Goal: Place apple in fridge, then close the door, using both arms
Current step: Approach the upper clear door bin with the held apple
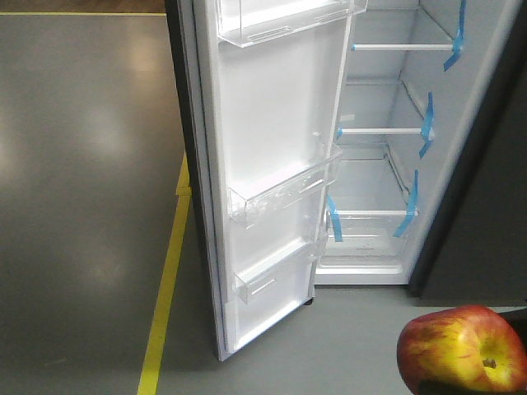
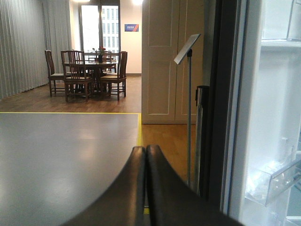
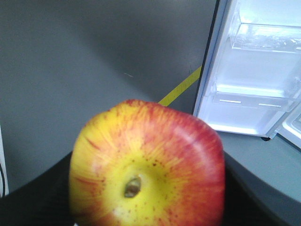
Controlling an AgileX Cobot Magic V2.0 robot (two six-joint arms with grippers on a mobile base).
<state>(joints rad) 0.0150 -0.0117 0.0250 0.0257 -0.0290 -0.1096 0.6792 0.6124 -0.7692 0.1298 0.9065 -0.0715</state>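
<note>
Left wrist view alone misses the apple [image 3: 148,165], showing jaws pressed together.

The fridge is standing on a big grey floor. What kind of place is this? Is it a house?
Probably a robot test room made to look like a home. The fridge is empty with blue tape on its shelves, a yellow line marks the grey floor, and a dining table stands beyond.
</note>
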